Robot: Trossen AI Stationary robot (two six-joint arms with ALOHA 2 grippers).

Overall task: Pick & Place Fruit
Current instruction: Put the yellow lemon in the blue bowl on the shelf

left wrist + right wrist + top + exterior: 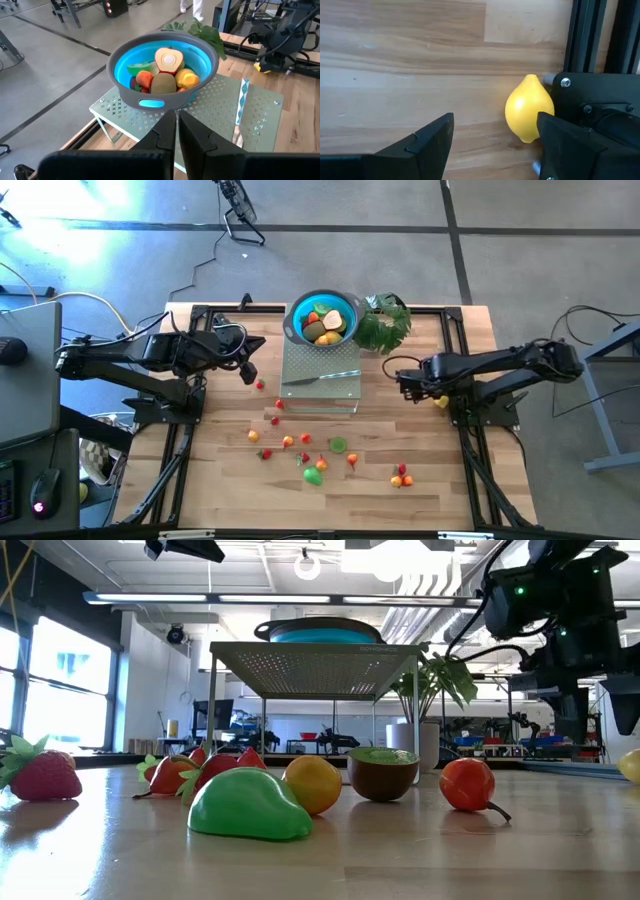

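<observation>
Your right gripper point(492, 145) is low over the table point(230, 480), near the right side rail point(455, 340). Its fingers are wide apart and hold nothing. A yellow lemon point(529, 108) lies on the wood there, close to one finger and just beside the black rail. Your left gripper point(176, 131) is off to the left of the metal stand point(322, 380), up above the table. Its fingers are pressed together with nothing between them, and it points at the blue bowl point(120, 65). The bowl sits on the back part of the stand. Some fruit is in the bowl: a cut apple half point(168, 61), an orange piece, a yellow piece, a brown piece and something green. A knife point(322, 377) lies on the stand in front of the bowl. A leafy plant point(385, 325) stands just to the right of the bowl. More fruit is spread on the table in front of the stand: a green pear point(248, 805), a strawberry point(40, 775), an orange point(312, 783), a kiwi half point(383, 773) and a red tomato point(467, 784). A few small red pieces lie near the stand's left edge.
</observation>
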